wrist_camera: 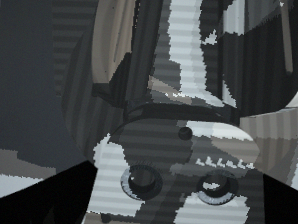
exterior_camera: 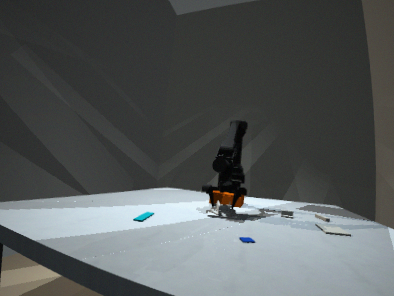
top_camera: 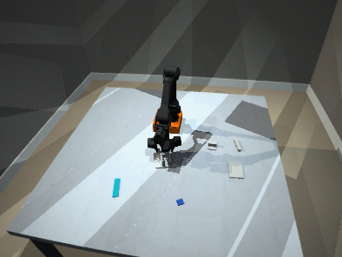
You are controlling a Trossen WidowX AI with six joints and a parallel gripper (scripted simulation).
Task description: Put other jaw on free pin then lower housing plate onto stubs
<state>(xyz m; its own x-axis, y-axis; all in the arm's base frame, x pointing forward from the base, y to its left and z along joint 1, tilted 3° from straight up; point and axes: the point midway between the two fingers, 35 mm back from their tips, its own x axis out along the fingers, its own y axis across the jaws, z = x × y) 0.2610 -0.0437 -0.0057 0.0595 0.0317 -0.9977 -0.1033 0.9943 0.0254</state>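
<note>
My gripper (top_camera: 164,162) (exterior_camera: 219,208) (wrist_camera: 174,174) is low over the table in front of the arm's base, shut on the housing plate. In the wrist view the housing plate (wrist_camera: 170,155) spans between the black fingers, with two ringed round holes and a smaller hole above them. Beyond its edge are two long curved pieces that look like the jaws, one at left (wrist_camera: 106,45) and one at right (wrist_camera: 287,50). The gear teeth and pins are not clear under the plate and moving shadows. Whether the plate touches the stubs or sits level cannot be told.
A teal bar (top_camera: 116,187) (exterior_camera: 144,216) lies front left and a blue block (top_camera: 180,202) (exterior_camera: 247,240) in front. At the right lie a cream square plate (top_camera: 236,170) (exterior_camera: 334,230), a cream bar (top_camera: 237,145) (exterior_camera: 322,217) and a small grey block (top_camera: 212,146) (exterior_camera: 287,214).
</note>
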